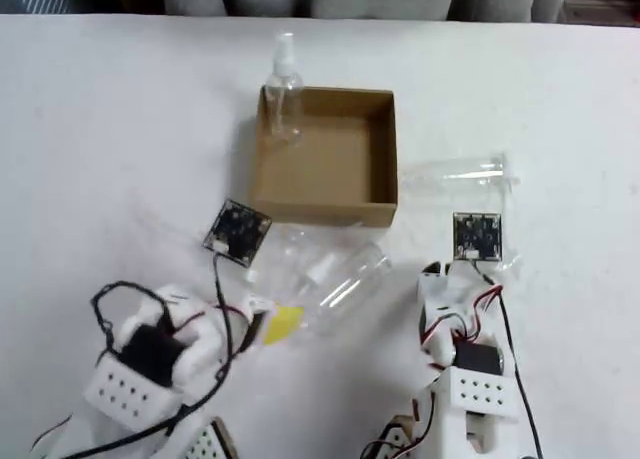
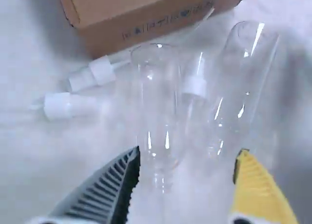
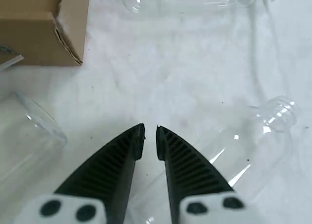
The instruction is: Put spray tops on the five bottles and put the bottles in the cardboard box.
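Cardboard box (image 1: 322, 212) is sitting open at the middle of the table, toward the far side, and a capped bottle (image 1: 283, 89) with a spray top on it is standing upright in the box's far left corner. Two uncapped bottles (image 2: 156, 112) are lying side by side on the table just in front of the box's near wall, and three loose spray tops (image 2: 100, 71) are lying beside and between them, close to that wall. The left gripper (image 2: 188, 154) is hovering at these bottles with its fingers spread wide, holding nothing, the end of one bottle lying between them. To the right of the box a lone bottle (image 1: 460, 174) is lying on its side, and a bare-necked bottle (image 3: 273, 121) is lying just beside the right gripper (image 3: 150, 131). That gripper's black jaws are standing almost closed, a thin gap between them, gripping nothing.
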